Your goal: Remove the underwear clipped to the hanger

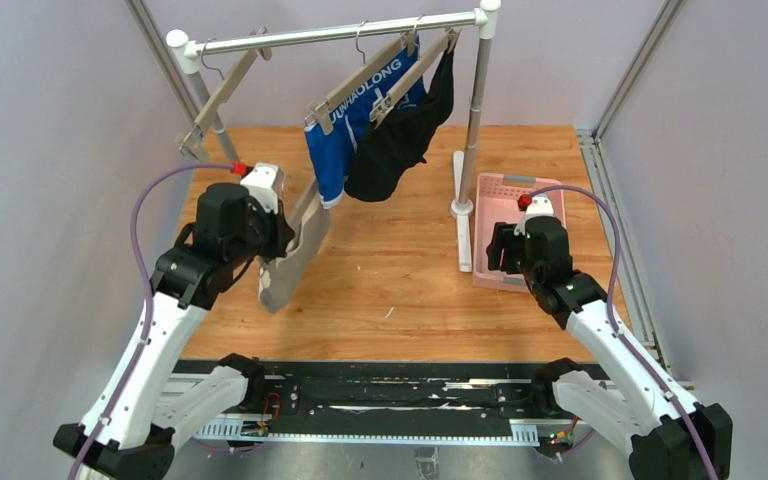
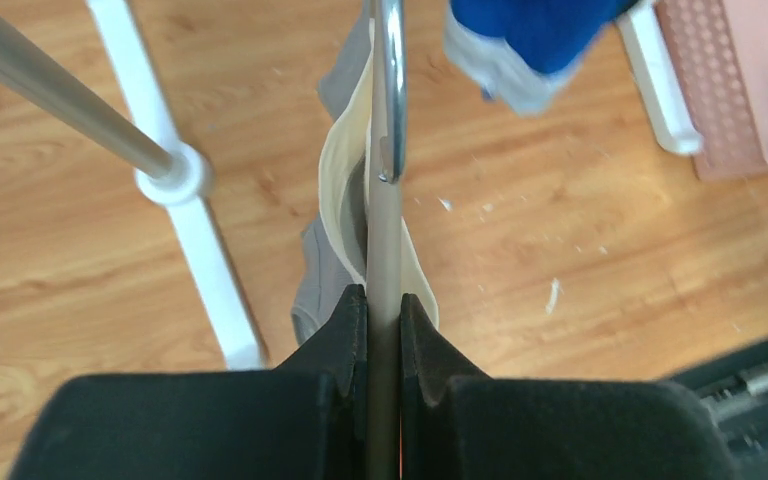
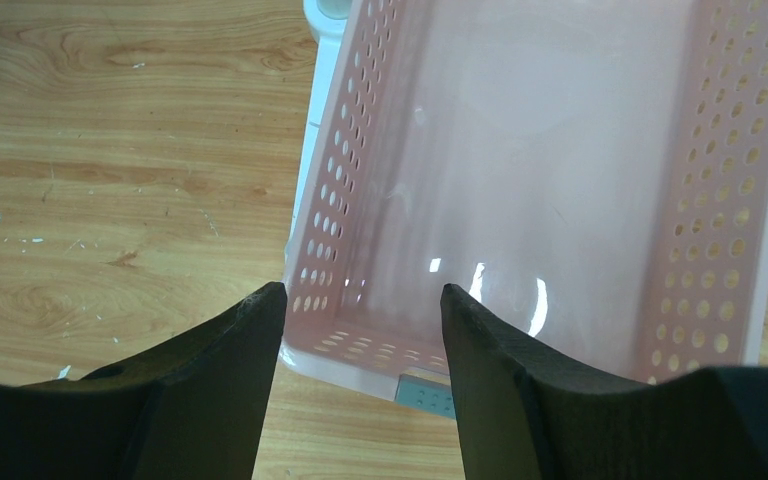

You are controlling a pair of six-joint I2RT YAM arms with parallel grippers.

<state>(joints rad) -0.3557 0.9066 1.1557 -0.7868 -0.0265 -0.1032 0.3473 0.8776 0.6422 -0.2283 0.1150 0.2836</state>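
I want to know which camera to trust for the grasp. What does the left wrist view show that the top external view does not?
Only the left wrist view: the left gripper seen close, its jaws pressed shut on the bar of the grey briefs' hanger. Only the top external view: the black briefs and the bare left hanger on the rail, and the right gripper by the pink basket. Both: the grey briefs, the blue briefs, the pink basket and the rack's white foot.

top: high, rear, looking forward-down | wrists: close, downward | shared: pink basket (image 1: 508, 205)
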